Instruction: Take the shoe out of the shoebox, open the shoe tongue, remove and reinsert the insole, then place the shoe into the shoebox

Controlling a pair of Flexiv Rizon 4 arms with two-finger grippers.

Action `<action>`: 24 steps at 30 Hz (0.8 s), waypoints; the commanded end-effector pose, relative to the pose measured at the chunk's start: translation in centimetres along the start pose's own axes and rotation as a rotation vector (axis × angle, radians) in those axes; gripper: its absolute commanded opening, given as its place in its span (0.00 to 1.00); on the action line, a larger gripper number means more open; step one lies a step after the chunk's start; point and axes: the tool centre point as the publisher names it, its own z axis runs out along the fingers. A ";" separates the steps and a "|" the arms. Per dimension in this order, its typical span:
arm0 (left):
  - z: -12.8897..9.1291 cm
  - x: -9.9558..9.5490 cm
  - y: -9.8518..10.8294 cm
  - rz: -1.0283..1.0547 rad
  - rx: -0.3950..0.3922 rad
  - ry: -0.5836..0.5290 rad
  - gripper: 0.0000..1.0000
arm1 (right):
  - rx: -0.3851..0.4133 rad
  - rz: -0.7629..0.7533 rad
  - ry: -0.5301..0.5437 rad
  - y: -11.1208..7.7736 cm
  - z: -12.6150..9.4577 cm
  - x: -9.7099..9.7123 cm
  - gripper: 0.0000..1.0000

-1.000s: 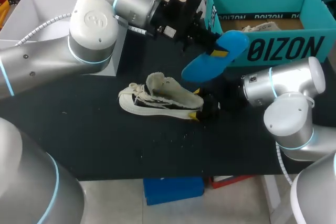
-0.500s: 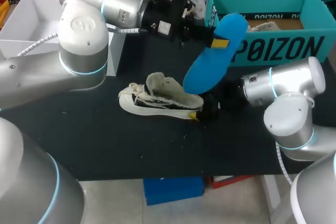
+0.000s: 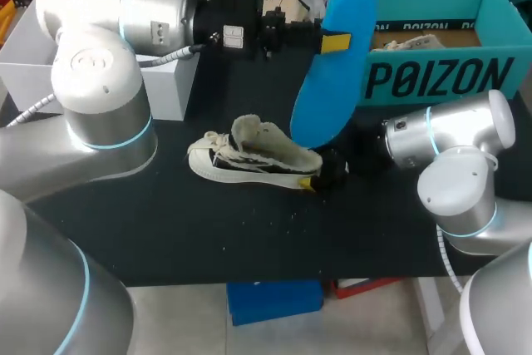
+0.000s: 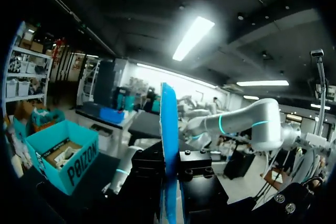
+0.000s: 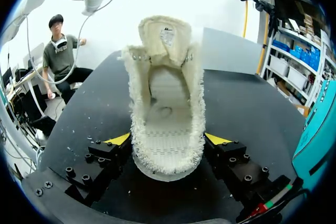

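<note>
The left gripper [image 3: 319, 40] clamps the blue insole [image 3: 331, 81] near its upper end and holds it almost upright above the black table [image 3: 166, 222]. The insole's lower end hangs just over the heel of the white shoe [image 3: 249, 155]. The shoe sits on the table with its tongue raised, and the right gripper [image 5: 168, 140] seems to pinch its heel from both sides. The teal shoebox [image 3: 432, 81] stands behind the insole.
</note>
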 end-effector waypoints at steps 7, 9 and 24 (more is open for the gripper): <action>1.0 2.4 -2.6 -0.028 0.109 0.008 0.00 | 0.000 0.001 -0.001 -0.2 0.3 0.0 0.00; 1.3 2.8 -3.2 -0.042 0.135 0.028 0.00 | 0.000 0.001 -0.001 -0.2 0.3 0.0 0.00; 2.0 4.1 -4.8 -0.056 0.154 0.056 0.00 | 0.000 0.001 -0.001 -0.2 0.3 0.0 0.00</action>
